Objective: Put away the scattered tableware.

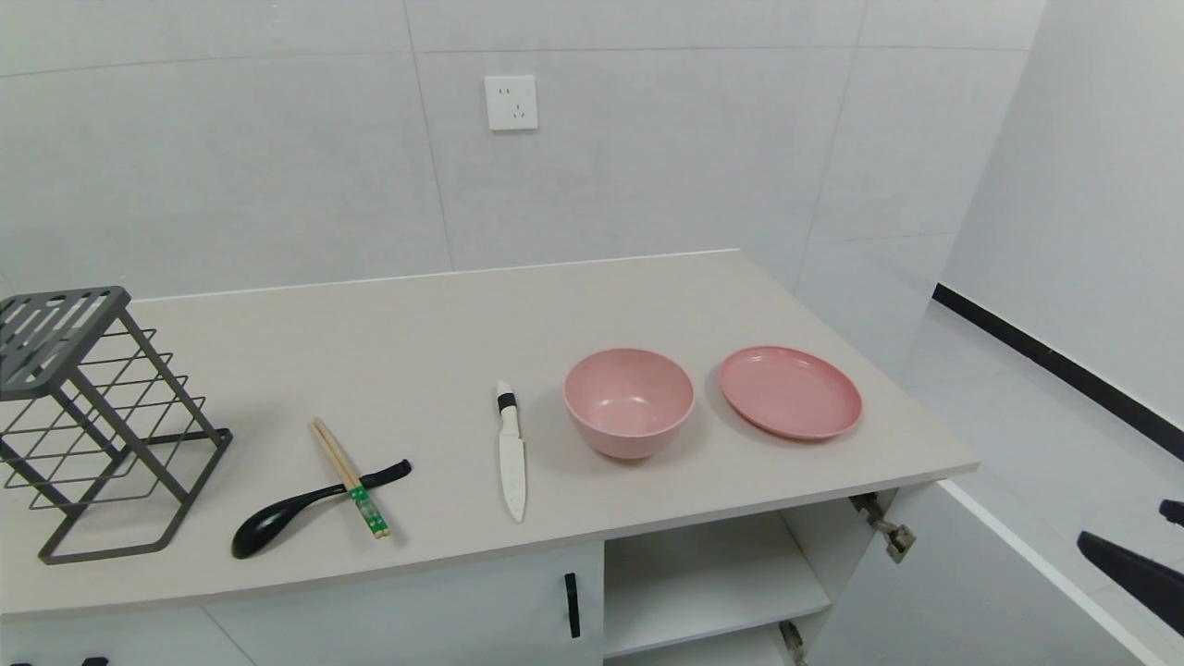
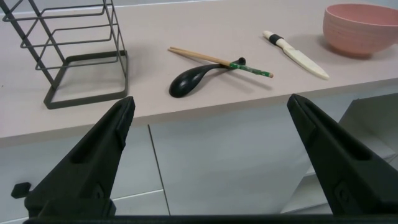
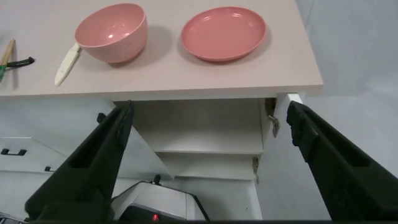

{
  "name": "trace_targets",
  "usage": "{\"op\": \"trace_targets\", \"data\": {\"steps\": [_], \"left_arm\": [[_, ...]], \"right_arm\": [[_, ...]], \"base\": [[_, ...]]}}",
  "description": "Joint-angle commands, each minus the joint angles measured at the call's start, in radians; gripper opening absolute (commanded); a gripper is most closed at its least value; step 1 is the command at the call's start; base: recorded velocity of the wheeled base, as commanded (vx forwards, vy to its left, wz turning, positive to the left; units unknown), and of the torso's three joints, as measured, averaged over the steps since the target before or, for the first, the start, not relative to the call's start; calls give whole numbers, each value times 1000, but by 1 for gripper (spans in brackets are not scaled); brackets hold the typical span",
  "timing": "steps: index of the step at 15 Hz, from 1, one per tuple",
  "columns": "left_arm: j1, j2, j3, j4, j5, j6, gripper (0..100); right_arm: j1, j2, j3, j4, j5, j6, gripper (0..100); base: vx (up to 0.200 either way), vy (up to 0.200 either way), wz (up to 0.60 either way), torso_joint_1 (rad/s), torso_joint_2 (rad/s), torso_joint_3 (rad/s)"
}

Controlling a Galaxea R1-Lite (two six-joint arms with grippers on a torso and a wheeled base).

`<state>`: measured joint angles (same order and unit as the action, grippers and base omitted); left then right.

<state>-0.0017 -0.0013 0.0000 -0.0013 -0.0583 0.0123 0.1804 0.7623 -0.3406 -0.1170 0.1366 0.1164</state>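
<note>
On the beige counter [image 1: 416,342] lie a pair of wooden chopsticks [image 1: 347,472] crossed over a black spoon [image 1: 277,520], a white knife [image 1: 511,453], a pink bowl [image 1: 629,402] and a pink plate [image 1: 791,390]. My left gripper [image 2: 211,102] is open and empty. It hangs in front of the counter's edge, below the spoon [image 2: 189,81] and chopsticks [image 2: 205,58]. My right gripper [image 3: 208,109] is also open and empty, out in front of the open cupboard [image 3: 205,134] beneath the bowl [image 3: 112,31] and plate [image 3: 224,32]. One of its fingers [image 1: 1133,569] shows at the far right.
A dark wire rack [image 1: 92,416] stands at the counter's left end. The right cupboard door [image 1: 971,592] is swung open, showing a white shelf [image 1: 703,583]. The left door with a black handle [image 1: 572,604] is closed. A tiled wall runs behind the counter.
</note>
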Motion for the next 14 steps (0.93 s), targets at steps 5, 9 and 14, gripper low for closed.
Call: {"op": "trace_targets", "data": {"steps": [5,9,14], "left_arm": [[0,1,0,0,0,6,100],[0,1,0,0,-2,9,100],[0,1,0,0,-3,18,100]], "right_arm": [[-41,319,-136,-32,54,32,100],[-41,410,-124,-49,115,26,100],[-39,669,-78,-240,143,-1,100]], "base": [[0,0,0,0,0,0],[0,0,0,0,0,0],[0,0,0,0,0,0]]}}
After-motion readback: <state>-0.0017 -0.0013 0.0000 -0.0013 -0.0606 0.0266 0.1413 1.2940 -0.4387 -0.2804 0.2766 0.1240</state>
